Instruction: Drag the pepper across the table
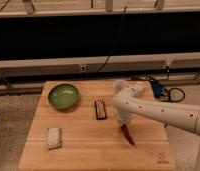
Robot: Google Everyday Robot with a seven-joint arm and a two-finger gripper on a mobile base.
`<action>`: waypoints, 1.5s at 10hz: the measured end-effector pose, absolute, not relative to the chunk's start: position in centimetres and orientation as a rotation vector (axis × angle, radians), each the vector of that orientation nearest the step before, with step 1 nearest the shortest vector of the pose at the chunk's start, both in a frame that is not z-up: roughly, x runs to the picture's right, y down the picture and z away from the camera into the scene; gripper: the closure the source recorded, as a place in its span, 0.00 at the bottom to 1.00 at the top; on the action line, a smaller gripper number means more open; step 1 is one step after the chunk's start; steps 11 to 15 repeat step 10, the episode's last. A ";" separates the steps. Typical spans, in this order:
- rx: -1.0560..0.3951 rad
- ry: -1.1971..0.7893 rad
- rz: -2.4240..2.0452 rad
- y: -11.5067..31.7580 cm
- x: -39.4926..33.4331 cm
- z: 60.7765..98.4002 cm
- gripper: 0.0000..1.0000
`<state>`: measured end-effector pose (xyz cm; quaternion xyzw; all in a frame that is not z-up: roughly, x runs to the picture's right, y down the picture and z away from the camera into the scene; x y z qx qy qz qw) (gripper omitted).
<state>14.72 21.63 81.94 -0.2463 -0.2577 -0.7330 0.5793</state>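
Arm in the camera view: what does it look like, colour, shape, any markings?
The arm is white and smooth: a thick rounded tube with a bulbous joint and small dark dots along its side. No cables show on it. The gripper, also pale, sits at its end, just above the red pepper on the wooden table.

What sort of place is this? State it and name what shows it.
Probably a robotics test lab: a lone wooden table on speckled floor, loose cables beside it, and staged props like the green bowl. The gripper hangs just above the red pepper.
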 end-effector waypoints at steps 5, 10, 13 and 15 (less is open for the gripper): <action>-0.586 -0.595 -1.733 20.7 14.8 82.3 1.00; -0.593 -0.587 -1.759 19.9 14.3 82.5 1.00; -0.593 -0.587 -1.759 19.9 14.3 82.5 1.00; -0.593 -0.587 -1.759 19.9 14.3 82.5 1.00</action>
